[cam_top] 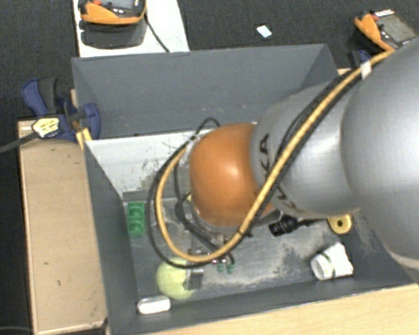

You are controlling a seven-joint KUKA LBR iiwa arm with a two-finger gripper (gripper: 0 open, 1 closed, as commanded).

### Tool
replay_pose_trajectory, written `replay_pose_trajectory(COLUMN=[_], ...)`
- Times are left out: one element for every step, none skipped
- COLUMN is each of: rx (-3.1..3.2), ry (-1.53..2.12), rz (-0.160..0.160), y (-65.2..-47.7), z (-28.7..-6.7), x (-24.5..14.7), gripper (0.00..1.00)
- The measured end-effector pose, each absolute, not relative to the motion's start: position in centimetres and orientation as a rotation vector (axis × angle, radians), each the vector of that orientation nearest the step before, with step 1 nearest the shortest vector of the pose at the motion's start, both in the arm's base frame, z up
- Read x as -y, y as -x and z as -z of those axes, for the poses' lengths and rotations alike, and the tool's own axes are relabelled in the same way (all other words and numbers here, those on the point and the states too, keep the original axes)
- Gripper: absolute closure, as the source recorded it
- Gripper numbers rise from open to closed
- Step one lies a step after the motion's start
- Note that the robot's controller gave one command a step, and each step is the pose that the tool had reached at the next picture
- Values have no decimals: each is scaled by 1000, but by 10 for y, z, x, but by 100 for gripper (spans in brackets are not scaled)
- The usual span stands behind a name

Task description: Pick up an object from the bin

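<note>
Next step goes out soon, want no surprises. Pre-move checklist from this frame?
1. Gripper inside the bin, low at front left: ok.
2. Candidate in range: yellow-green ball right beside the gripper: ok.
3. Ball grasped: cannot tell; the dark cables over the fingers obscure the contact.
4. Clutter round the ball: white flat piece lies close beside it by the front wall and may interfere: not ok.
5. Cable loop clear of the green ribbed block: cannot tell.
</note>
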State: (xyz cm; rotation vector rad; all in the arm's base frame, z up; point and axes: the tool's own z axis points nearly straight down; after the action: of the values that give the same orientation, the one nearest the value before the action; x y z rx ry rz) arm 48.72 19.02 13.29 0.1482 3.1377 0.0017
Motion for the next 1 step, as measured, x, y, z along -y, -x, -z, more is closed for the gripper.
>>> replay_pose_trajectory(rx=[-3134], ry=[-65], rz=[-3], y=[-495], z=[-148], x=[-196], gripper=[0])
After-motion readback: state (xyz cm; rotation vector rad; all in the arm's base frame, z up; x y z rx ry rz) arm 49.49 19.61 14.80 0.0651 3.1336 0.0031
